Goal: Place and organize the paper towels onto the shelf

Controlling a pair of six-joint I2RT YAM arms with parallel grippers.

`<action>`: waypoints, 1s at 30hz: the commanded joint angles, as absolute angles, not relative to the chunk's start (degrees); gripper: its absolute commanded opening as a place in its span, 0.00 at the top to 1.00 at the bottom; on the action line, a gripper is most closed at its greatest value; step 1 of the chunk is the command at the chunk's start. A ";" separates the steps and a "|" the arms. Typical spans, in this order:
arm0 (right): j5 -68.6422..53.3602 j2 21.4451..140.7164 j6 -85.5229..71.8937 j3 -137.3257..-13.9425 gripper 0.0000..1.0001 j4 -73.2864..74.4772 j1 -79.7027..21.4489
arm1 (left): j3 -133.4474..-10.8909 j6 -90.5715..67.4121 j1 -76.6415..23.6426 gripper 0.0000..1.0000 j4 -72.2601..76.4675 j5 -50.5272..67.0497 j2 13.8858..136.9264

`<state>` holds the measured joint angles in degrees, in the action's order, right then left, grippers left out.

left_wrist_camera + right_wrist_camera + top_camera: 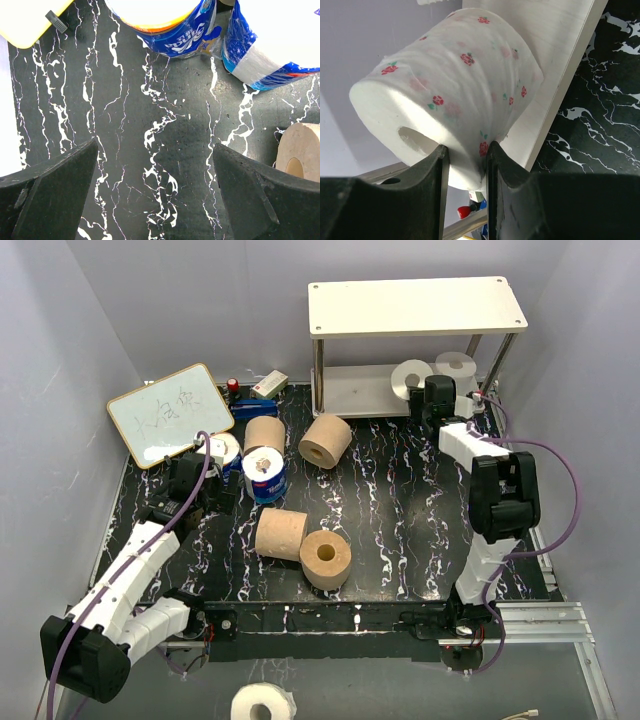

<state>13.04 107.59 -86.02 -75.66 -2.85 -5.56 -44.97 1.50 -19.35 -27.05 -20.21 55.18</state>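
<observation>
Right wrist view: right gripper (466, 152) is clamped on the rose-printed white roll (455, 85). Its fingers (432, 170) are nearly together and pinch the lower part of the roll's wall, just right of the core mouth. The paper dents and creases above the pinch. The roll lies on its side, tilted, against the near edge of the shelf (560, 75) at the lower tier. Cannot tell from this view whether it rests fully on the board.

Top external: right gripper is at the right near edge of the lower tier, between two white shapes there. Which is the held roll is not clear. Four tan rolls (326, 558) and two blue-wrapped rolls (265, 477) are on the black marbled table (400, 510), centre-left, one tan roll close by the shelf's near left corner.

Handling, my judgement:
- The white roll is light, soft and easily crushed. A wall pinch carries it but deforms it, lets it swing, and loose outer sheets could peel.
- A firmer hold would be one finger in the core and one outside.
- The tan rolls look too wide for the jaws, so the same core-and-wall hold suits them.
- The wrapped rolls are probably slick film.

Left wrist view: left gripper (155, 146) is spread wide with nothing between the fingers, above bare table. The blue-wrapped rolls lie on the far side, apart from both fingers. One tan roll sits near the right finger, outside the gap.
</observation>
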 commanded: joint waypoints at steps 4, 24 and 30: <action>12.37 108.22 -85.90 -82.19 0.72 -8.24 -4.29 | -45.70 1.90 -19.76 0.02 -27.25 -20.74 55.29; 15.34 88.38 -68.61 -72.25 0.25 -3.26 -6.37 | -45.40 2.26 -19.51 0.02 -26.72 -22.07 56.32; 26.98 67.96 -40.69 -64.88 0.02 5.09 -26.70 | -45.34 2.29 -18.82 0.02 -25.84 -26.14 57.02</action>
<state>19.66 78.39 -62.06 -64.69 2.42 -13.89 -44.97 1.96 -19.33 -26.92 -21.96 56.84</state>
